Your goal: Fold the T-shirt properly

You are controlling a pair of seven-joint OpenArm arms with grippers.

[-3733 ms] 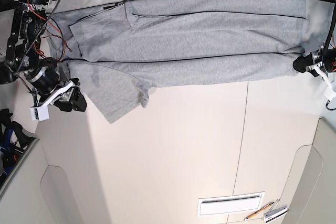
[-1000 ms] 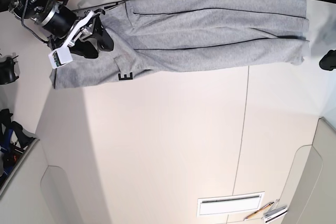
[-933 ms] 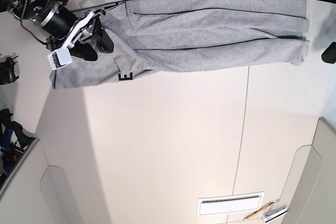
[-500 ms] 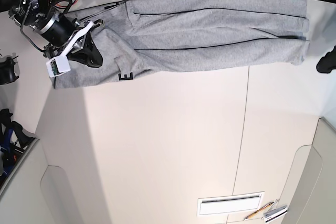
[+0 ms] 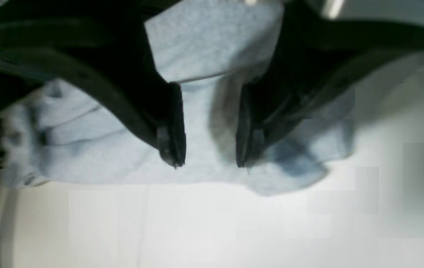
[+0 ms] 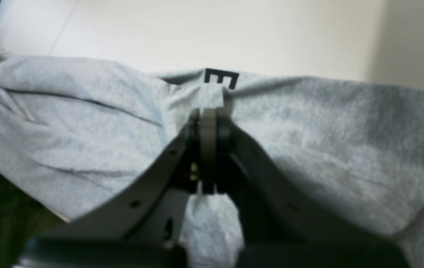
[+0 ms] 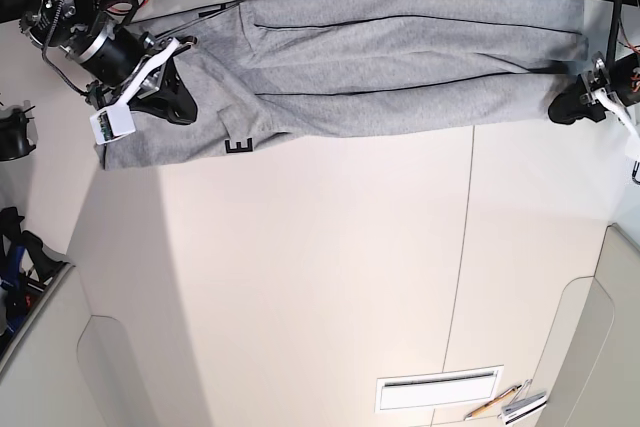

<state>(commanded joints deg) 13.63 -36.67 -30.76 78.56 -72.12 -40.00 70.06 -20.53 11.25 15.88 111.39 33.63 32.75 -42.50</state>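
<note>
Base view: T-shirt [image 7: 400,67] lies along tabletop [image 7: 320,277] far edge. Right end effector [image 6: 208,123] closed above cloth; left end effector [image 5: 206,156] agape over hem. Suggest pinching hem fully w/ left before lifting.

A broad cream-white tabletop [image 7: 320,277] fills most of the base view, smooth and matte, with a thin seam line [image 7: 458,277] running along it. Near its lower edge sits a flat white rectangular slotted plate [image 7: 440,388]. Just beside that lies a small cluster of pen-like tools [image 7: 508,403], too small to tell apart. Blue-and-black gear [image 7: 12,247] shows at the left edge.
</note>
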